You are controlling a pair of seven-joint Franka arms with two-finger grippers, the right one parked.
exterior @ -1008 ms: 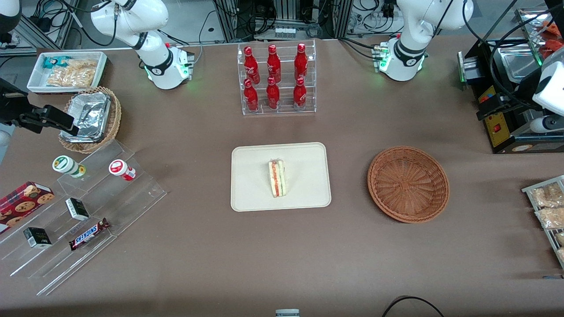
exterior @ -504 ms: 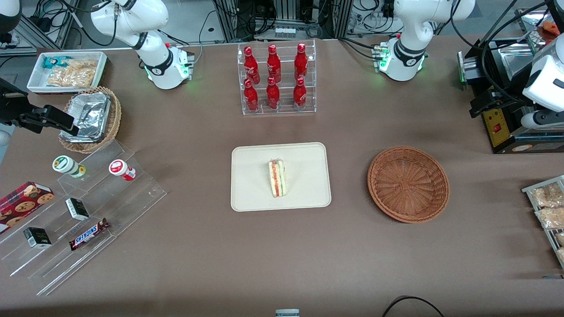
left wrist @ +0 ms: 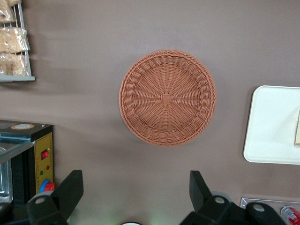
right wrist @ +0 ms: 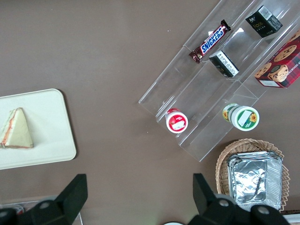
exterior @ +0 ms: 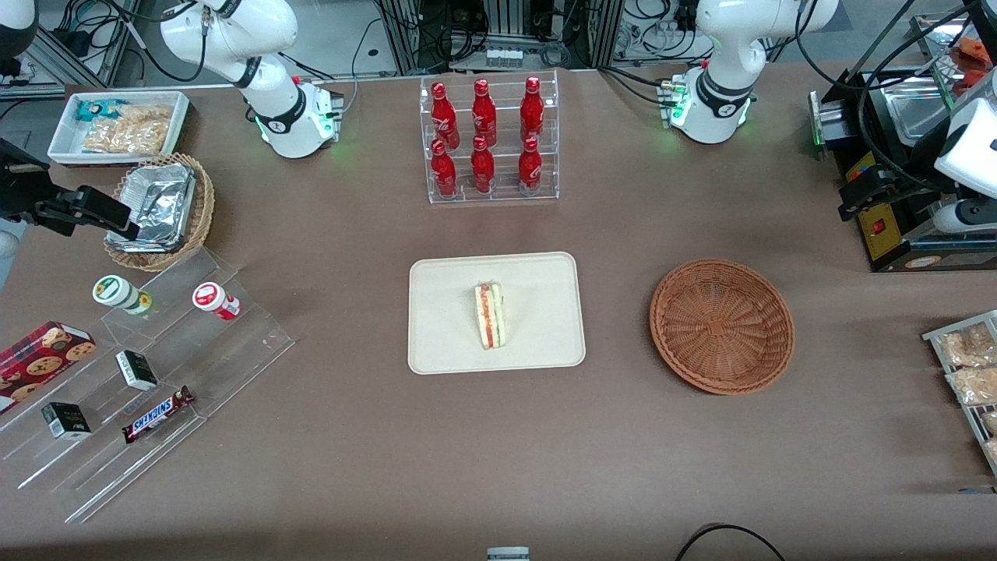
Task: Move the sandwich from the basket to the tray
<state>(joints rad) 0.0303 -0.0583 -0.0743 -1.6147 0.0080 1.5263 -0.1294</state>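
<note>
One sandwich [exterior: 490, 315] lies on the tray [exterior: 444, 343]; gripper [left wrist: 136, 192] gapes wide above the basket [left wrist: 167, 97].

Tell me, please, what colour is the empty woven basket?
Reddish-brown wicker basket, clearest in the left wrist view.

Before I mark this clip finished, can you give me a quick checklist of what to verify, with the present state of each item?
1. Sandwich lies on the tray: ok.
2. Basket holds nothing: ok.
3. Sandwich sits fully inside the tray rim, not hanging over an edge: ok.
4. End effector is open and carries nothing: ok.
5. End effector is raised clear of the basket and tray, toward the working arm's end of the table: ok.
6. Bottle rack stands upright, farther from the front camera than the tray: ok.
</note>
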